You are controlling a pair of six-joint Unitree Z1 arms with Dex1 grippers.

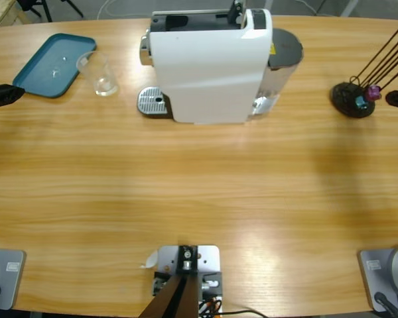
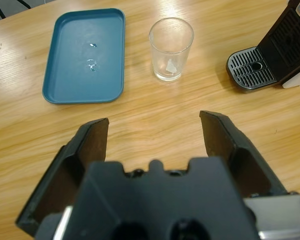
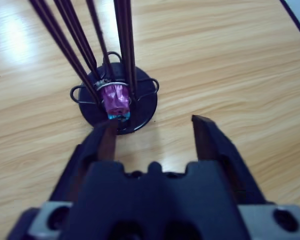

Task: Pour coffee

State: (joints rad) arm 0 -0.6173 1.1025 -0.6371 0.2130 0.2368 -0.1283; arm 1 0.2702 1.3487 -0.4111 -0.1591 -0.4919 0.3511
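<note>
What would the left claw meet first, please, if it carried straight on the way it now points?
Probably the clear glass tumbler, standing slightly right of its centre line beyond bare wood; the left claw is open and empty.

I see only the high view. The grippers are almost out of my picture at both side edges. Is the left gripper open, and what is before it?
Observer: The left gripper is open; the empty glass stands ahead of it, apart from the jaws.
Operator: And the right one?
Observer: The right gripper is open too, facing the capsule holder.
Operator: Is any capsule there?
Observer: One purple capsule sits low in it.
</note>
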